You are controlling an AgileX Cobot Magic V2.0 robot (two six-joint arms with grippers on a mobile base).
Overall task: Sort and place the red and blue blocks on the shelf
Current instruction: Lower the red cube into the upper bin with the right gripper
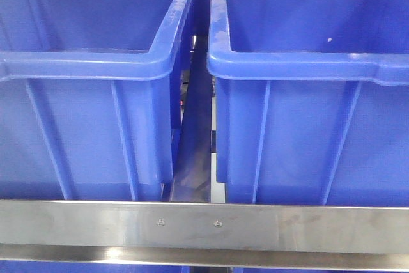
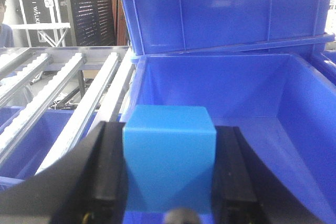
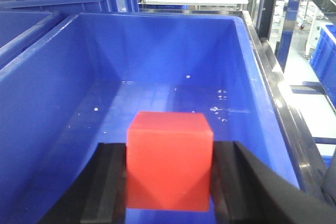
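My left gripper [image 2: 169, 169] is shut on a light blue block [image 2: 169, 156] and holds it above the open mouth of a blue bin [image 2: 304, 103]. My right gripper [image 3: 169, 174] is shut on a red block [image 3: 169, 158] and holds it above the floor of another blue bin [image 3: 47, 82]. In the front view two blue bins stand side by side on the shelf, the left bin [image 1: 83, 62] and the right bin [image 1: 307, 62]. Neither gripper nor block shows in that view.
A steel shelf rail [image 1: 204, 231] runs across the front below the bins. A second blue bin [image 2: 220, 9] is stacked behind the left one. Roller rails [image 2: 63, 93] lie to the left. White specks [image 3: 220, 103] dot the right bin's floor.
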